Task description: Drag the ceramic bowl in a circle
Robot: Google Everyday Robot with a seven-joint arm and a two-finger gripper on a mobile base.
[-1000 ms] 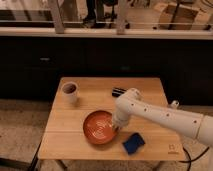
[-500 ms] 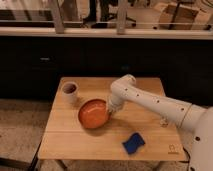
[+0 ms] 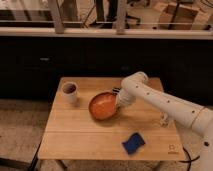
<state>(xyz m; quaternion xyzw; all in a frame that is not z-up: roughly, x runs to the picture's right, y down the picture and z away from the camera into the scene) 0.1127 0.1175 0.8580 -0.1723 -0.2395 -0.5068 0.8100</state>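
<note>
The orange-red ceramic bowl [image 3: 103, 106] is held tilted just above the wooden table [image 3: 80, 135], a little left of the table's middle and toward the far half. My gripper [image 3: 120, 101] is at the bowl's right rim, at the end of the white arm that reaches in from the right. The arm's wrist covers the contact point with the rim. The small pale mug [image 3: 69, 92] with a dark inside stands to the left of the bowl, a short gap from it.
A blue sponge [image 3: 133, 143] lies near the table's front right. A dark flat object [image 3: 116, 90] lies behind the bowl by the arm. A dark wall and window rail run behind the table.
The bowl has moved back and slightly right across the table with my gripper, from the front middle toward the far half. The sponge and mug have stayed put.
</note>
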